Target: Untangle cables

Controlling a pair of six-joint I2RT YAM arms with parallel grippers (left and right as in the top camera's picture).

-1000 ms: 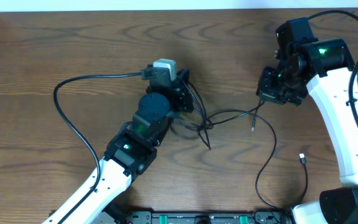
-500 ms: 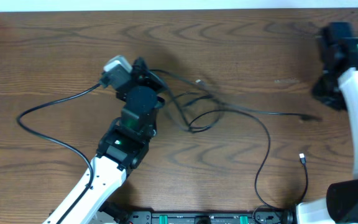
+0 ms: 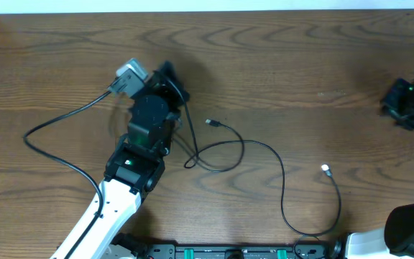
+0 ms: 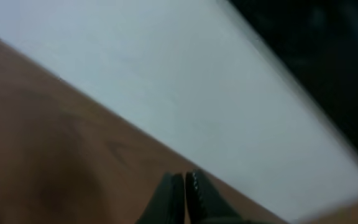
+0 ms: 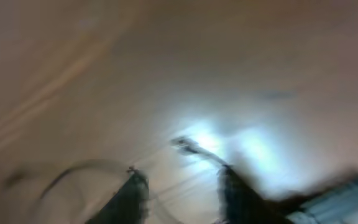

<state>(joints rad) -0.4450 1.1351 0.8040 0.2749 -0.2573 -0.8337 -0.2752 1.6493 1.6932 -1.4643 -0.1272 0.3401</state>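
Your cable [image 3: 282, 183] is partly held up by your left gripper and partly lies on the table [image 3: 322, 57], in the middle, between your two grippers. One plug [image 3: 210, 122] sits near the left arm [image 3: 131, 169] and points up and to the left. From there the cable makes a round loop, runs down toward the near edge, then curls back up to the other plug [image 3: 325, 170]. So it mostly goes from left to right. Your left gripper [image 4: 184, 177] has its fingers pressed tight together. Part of the cable is pinched there. Your right gripper [image 5: 182, 175] is far off at the right edge, well apart from the cable. Its fingers stand apart and hold nothing, though that view is blurry.
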